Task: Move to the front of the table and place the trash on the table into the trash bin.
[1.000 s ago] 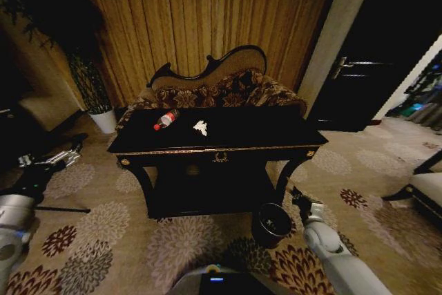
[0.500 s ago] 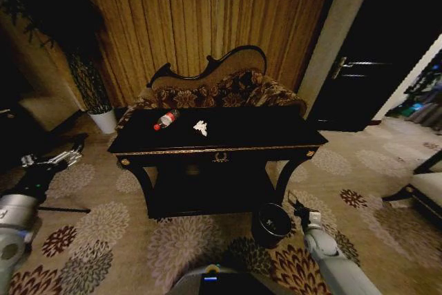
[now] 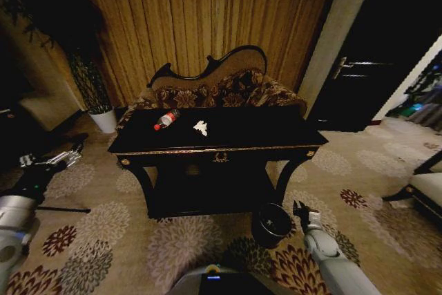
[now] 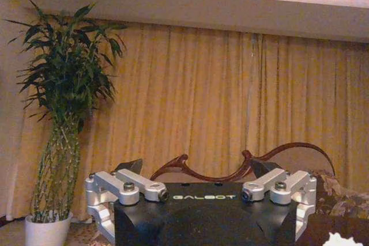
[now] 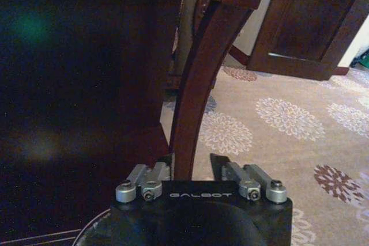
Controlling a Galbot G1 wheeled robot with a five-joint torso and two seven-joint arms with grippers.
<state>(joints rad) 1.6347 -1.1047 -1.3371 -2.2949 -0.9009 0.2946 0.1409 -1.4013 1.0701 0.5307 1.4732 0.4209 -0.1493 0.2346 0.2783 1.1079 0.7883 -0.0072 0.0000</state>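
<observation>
The trash sits on the table [image 3: 276, 132] top, upper-centre of the head view: clear bottle [image 3: 165, 119] w/ red cap lying on its side toward the left rear of the top, crumpled white paper [image 3: 200, 127] just right of it, the two near but apart. In the left wrist view a scrap of that white paper [image 4: 341, 239] peeks in at the lower right corner. No dark wrappers can be made out on the black top.

The trash bin [image 3: 273, 224] stands on the carpet at lower centre-right, beside the table's right front leg, well below the top.

Right gripper [image 3: 302, 208] hangs low, just right of the bin; its wrist view faces the curved table leg [image 5: 199, 79], fingers spread w/ a clear gap. Left gripper [image 3: 76, 148] is out at mid-left, well apart from the table, higher than the tabletop; fingers spread too, nothing held.

Change vs 1 s ago: table, trash and bin hold the same spot in frame, so the base looks stopped in front of the table. Only the right gripper has shifted slightly beside the bin. Judgement: approach is prob done; picking hasn't begun, all trash is untouched.
</observation>
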